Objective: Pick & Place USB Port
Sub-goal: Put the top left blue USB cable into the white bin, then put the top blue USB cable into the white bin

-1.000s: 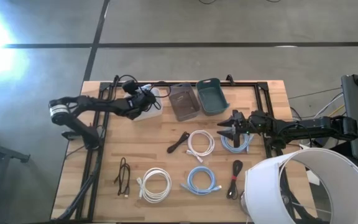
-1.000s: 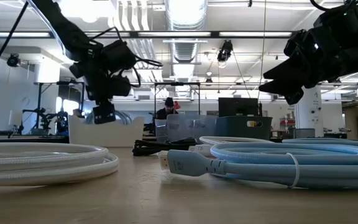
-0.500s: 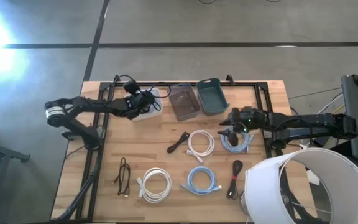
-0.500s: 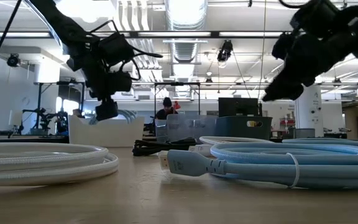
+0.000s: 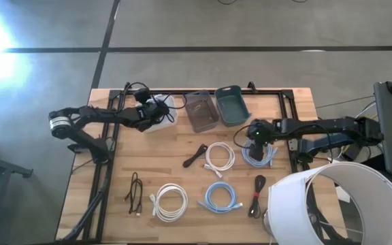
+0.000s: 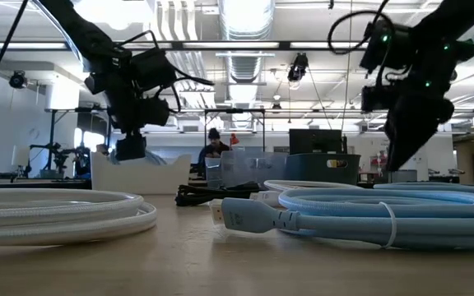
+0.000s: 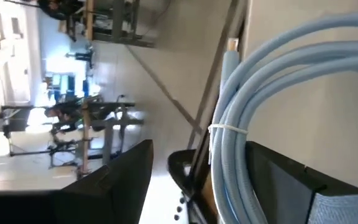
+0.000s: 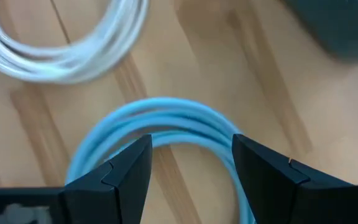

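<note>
Several tied cable coils lie on the wooden table; which one bears a USB port does not show. My right gripper (image 5: 254, 139) (image 8: 191, 168) hangs open, pointing down, just above a light blue coil (image 5: 258, 156) (image 8: 160, 115) at the table's right. My left gripper (image 5: 162, 111) (image 6: 130, 148) stands open over the white bin (image 5: 172, 102) (image 6: 142, 174) at the far left. Between its fingers in the left wrist view (image 7: 197, 186) runs another light blue coil (image 7: 229, 127), bound with a white tie. My left gripper stands open with the tied light blue coil (image 7: 219, 174) running between its two fingers. I cannot tell whether either finger touches it.
A clear bin (image 5: 201, 111) and a dark teal bin (image 5: 232, 105) stand at the far middle. White coils (image 5: 219, 155) (image 5: 169, 203), a blue coil (image 5: 220, 197) and black cables (image 5: 196, 155) (image 5: 135, 192) (image 5: 256, 194) lie around. A large white lampshade (image 5: 342, 204) covers the near right corner.
My right gripper has tipped from nearly level to pointing steeply down over the light blue coil, shifting a little toward the table's right and staying open.
</note>
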### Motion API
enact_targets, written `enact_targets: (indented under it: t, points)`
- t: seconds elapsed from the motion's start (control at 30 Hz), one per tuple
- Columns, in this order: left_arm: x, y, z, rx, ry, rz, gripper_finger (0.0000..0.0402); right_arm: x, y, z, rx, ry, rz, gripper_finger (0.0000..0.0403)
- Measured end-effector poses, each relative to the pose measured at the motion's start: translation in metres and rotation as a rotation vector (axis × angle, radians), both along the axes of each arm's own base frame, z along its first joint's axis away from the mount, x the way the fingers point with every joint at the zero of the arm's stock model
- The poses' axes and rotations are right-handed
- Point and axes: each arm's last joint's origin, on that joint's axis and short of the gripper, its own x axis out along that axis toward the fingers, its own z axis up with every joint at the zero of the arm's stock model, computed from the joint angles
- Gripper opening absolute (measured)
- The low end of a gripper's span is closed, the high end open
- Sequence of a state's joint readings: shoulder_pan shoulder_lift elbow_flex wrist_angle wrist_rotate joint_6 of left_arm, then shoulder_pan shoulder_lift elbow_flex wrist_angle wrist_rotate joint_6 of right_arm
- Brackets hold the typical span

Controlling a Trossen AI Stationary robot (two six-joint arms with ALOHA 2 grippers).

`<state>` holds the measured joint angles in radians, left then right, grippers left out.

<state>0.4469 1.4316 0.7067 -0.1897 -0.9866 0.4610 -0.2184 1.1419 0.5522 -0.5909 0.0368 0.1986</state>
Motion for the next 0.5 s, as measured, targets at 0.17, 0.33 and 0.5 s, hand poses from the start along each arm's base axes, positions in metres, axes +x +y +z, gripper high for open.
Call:
enact_targets:
  t: [0.17,0.33,0.5]
  points:
    - [0.004,-0.003,-0.004,-0.148,-0.085,-0.113,0.0257,0.005,-0.001,-0.015,0.019,0.089,0.000,0.0219]
    - [0.005,-0.002,-0.002,-0.141,-0.150,-0.076,0.0257,0.008,-0.002,-0.023,0.003,0.141,0.018,0.0219]
    - [0.010,-0.005,0.002,-0.147,-0.202,-0.082,0.0257,0.008,-0.003,-0.023,-0.026,0.150,0.029,0.0219]
